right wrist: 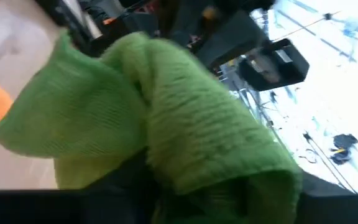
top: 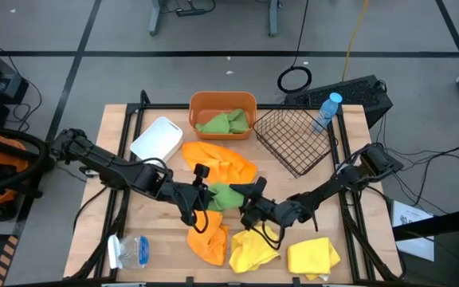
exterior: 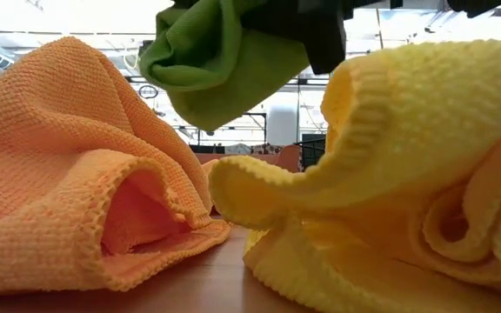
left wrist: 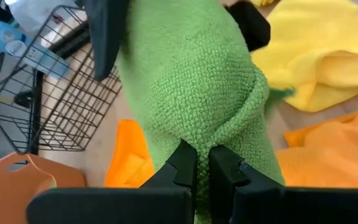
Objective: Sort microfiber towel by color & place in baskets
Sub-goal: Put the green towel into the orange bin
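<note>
The front edge of the table (top: 126, 127) carries a folded yellow towel (top: 313, 257), a crumpled yellow towel (top: 253, 249) and an orange towel (top: 207, 241); a clear bottle (top: 130, 251) lies at the front left.

Above them, at table centre, a green towel (top: 223, 196) hangs clear of the surface between both arms. The left gripper (left wrist: 202, 169) is closed narrowly on a fold of this cloth. The right gripper (top: 248, 207) meets the same cloth from the other side and is still closing on it, though its fingers are hidden under fabric in the right wrist view.

Behind the lifted cloth lies a second orange towel (top: 217, 162). At the back edge stand the white tub (top: 156, 139), the orange tub (top: 221, 105), which already holds a green towel (top: 223, 122), and the black wire basket (top: 295, 139), standing upright, with a blue-capped bottle (top: 325, 112) beside it.

Risk assessment:
- Double grip: if both arms move apart once the right gripper has closed, the cloth stretches or tears free of one gripper.
- Trailing fabric: the hanging folds could drag the orange towel below.
- Thin pinch: the left gripper holds only a fold, so a quick move could shed the cloth.
</note>
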Tool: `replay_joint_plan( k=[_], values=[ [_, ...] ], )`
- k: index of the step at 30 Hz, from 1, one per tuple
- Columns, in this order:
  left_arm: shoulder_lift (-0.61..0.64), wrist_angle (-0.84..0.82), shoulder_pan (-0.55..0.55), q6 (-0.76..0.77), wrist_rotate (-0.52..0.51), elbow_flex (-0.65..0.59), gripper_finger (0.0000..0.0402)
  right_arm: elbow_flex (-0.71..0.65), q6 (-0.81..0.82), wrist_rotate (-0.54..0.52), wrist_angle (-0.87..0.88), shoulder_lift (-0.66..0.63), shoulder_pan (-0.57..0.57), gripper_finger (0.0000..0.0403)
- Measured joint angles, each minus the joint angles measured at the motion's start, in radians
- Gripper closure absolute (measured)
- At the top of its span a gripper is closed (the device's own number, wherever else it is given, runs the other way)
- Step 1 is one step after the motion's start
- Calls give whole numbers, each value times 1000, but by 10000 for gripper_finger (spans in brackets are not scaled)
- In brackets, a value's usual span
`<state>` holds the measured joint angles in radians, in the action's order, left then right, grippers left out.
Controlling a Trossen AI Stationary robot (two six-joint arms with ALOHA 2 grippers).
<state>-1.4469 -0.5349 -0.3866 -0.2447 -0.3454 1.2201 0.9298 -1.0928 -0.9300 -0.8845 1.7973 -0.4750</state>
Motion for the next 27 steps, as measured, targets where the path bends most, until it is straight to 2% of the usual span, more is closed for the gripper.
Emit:
replay_joint_plan(
  k=[6, 7, 12, 16, 21, 27],
  values=[
    [2, 0, 1, 5, -25, 0, 382, -1, 110, 64, 122, 0, 16, 370],
    [2, 0, 1, 19, -26, 0, 382, -1, 113, 70, 125, 0, 17, 385],
    [2, -32, 0, 108, -73, 0, 364, 0, 124, 69, 103, -2, 32, 389],
    [2, -134, 1, 212, -143, 0, 303, -1, 112, 67, 103, -5, 56, 398],
    [2, -312, 1, 396, -339, 0, 213, 0, 70, 67, 104, -13, 122, 400],
    [3, -445, 1, 503, -487, 0, 154, 0, 42, 73, 130, -72, 233, 401]
  ],
)
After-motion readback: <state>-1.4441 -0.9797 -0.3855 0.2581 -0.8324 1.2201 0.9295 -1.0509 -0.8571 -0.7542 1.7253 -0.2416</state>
